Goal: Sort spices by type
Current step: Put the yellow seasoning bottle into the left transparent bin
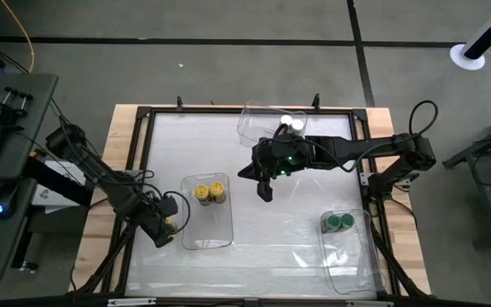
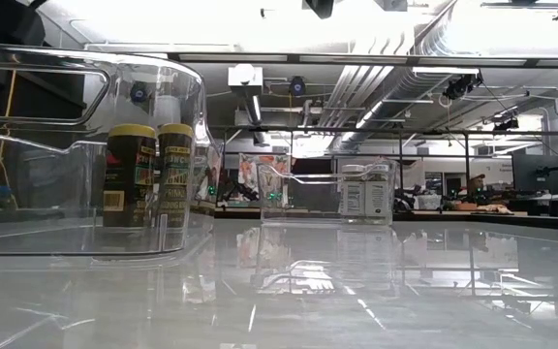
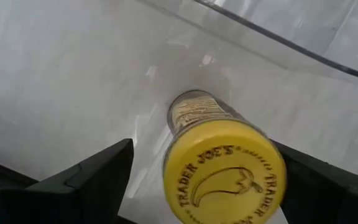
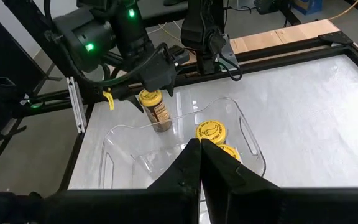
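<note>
Two yellow-lidded jars (image 1: 210, 193) are already grouped in one clear bin (image 1: 206, 239); a third (image 4: 155, 109) is straddled, ungripped, by the wide-open left gripper (image 4: 157, 84), evidently to join its kind.

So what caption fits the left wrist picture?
Left tool open around a yellow-lidded spice jar by the clear bin.

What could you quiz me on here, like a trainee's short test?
1. True or false: the right end effector is shut.
2. How many yellow-lidded jars stand together in the bin on the left side of the table?
3. What colour is the lid of the jar between the open fingers of the left end effector? A green, B yellow, C white.

Key: 1 true; 2 two; 3 B.
</note>
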Robot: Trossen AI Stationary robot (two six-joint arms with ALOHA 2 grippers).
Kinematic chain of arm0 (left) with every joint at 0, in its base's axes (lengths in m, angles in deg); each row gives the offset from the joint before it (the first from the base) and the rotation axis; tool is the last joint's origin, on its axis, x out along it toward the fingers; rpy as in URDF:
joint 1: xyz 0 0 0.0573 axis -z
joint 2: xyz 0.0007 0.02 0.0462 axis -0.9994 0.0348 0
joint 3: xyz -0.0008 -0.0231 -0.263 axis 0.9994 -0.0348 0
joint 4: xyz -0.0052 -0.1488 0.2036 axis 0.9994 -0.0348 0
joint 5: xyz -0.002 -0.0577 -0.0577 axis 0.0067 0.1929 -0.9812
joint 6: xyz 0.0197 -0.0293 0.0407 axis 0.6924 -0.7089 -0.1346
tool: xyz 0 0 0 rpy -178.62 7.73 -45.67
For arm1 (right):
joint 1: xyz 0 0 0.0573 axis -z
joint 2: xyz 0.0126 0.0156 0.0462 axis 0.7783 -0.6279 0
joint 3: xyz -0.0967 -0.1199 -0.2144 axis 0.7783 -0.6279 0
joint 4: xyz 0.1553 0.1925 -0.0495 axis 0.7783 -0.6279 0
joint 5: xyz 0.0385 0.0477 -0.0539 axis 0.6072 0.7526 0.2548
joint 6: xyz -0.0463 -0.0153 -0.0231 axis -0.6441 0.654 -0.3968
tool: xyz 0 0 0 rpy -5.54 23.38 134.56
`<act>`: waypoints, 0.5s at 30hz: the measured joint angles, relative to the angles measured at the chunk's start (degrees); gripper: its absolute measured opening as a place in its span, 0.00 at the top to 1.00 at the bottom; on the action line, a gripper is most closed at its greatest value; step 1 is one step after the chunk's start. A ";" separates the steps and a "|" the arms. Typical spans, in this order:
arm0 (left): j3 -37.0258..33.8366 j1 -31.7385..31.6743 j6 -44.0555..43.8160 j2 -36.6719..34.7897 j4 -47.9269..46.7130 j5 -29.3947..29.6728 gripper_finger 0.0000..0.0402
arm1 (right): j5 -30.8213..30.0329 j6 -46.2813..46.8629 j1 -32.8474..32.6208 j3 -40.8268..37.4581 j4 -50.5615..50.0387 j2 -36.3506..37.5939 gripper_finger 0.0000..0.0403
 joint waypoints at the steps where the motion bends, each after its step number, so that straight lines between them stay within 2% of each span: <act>1: -0.14 0.00 -0.02 0.02 0.00 0.02 0.16 | 0.00 0.00 0.00 0.00 0.00 0.00 1.00; 4: -0.24 0.00 -0.03 0.00 -0.01 0.08 0.20 | 0.00 0.00 0.00 0.00 0.00 0.00 1.00; 6: -0.24 0.00 -0.02 0.00 0.04 -0.35 0.26 | 0.00 0.00 0.00 0.00 0.00 0.00 1.00; 10: 1.98 0.02 1.77 -0.02 -3.10 -1.47 0.52 | 0.00 0.00 0.00 0.00 -0.03 0.00 1.00; 11: 3.46 0.02 2.79 -0.08 -5.09 -1.53 0.55 | 0.00 -0.01 0.00 0.00 -0.07 -0.01 1.00; 15: 12.70 -0.73 6.42 -1.14 -18.26 0.12 0.55 | 0.00 -0.02 0.00 0.00 -0.40 0.00 1.00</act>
